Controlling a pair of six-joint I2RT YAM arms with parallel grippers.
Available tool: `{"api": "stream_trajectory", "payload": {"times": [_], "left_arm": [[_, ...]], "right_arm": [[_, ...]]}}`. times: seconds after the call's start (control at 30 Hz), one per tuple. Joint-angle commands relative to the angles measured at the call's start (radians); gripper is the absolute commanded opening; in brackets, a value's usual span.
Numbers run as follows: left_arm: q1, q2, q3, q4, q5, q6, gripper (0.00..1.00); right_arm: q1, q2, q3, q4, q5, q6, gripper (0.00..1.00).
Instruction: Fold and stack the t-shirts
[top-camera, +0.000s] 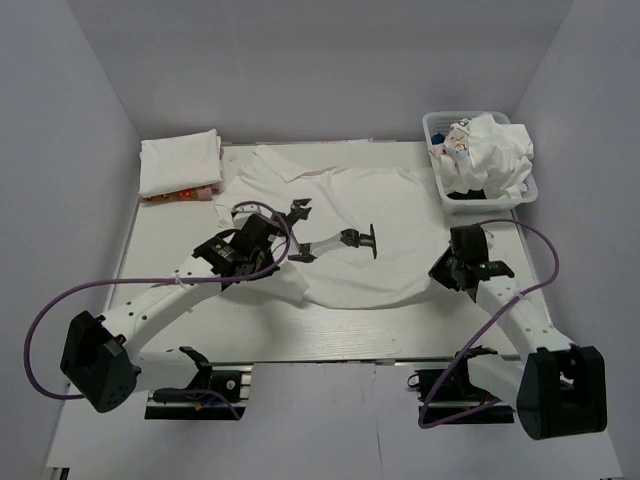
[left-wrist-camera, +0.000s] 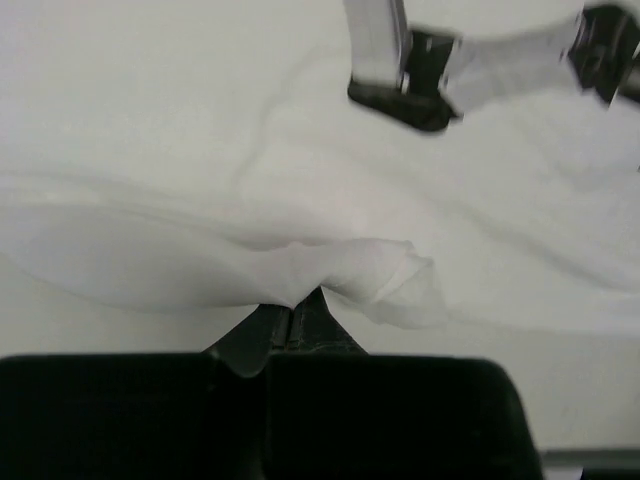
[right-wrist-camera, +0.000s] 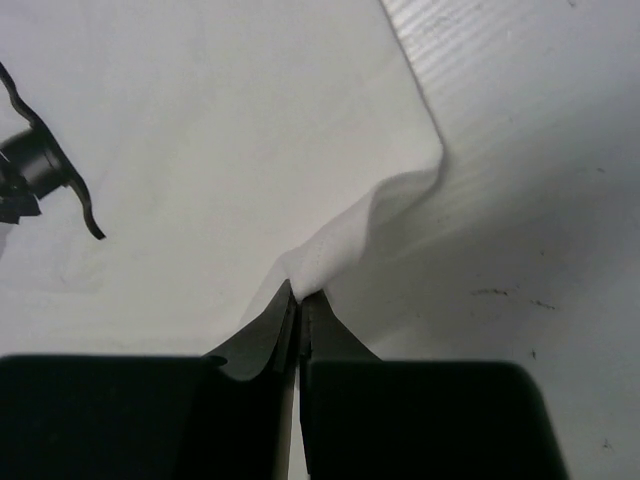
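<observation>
The left pincer (left-wrist-camera: 295, 318) is clamped shut on a bunched fold of the white t-shirt (top-camera: 400, 210). The right pincer (right-wrist-camera: 298, 298) is pinched tight on the shirt's 4 o'clock edge. The shirt lies spread mid-tabletop (top-camera: 350, 345). Folded shirts (top-camera: 178, 163) sit at 10 o'clock, and a basket (top-camera: 432, 125) of crumpled shirts (top-camera: 490, 150) sits at 2 o'clock.

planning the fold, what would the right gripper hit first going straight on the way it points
The white t-shirt itself: the right gripper is shut on its edge, with more cloth straight ahead. Its black print looks off to one side.
</observation>
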Motion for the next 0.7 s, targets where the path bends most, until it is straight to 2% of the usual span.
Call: {"api": "stream_trajectory", "payload": {"times": [0.0,0.23,0.5,0.67], "left_arm": [[0.026,0.024,0.065,0.118,-0.216,0.009,0.0],[0.108,0.227,0.218,0.179,-0.282,0.055,0.0],[0.199,0.32,0.297,0.411,-0.256,0.279,0.0],[0.248,0.42,0.364,0.436,-0.244,0.342,0.0]], "right_arm": [[-0.002,0.079,0.1,0.062,-0.016,-0.028,0.0],[-0.001,0.122,0.17,0.145,0.018,-0.02,0.0],[0.001,0.251,0.332,0.143,0.082,-0.102,0.0],[-0.002,0.358,0.418,0.134,0.14,-0.112,0.0]]}}
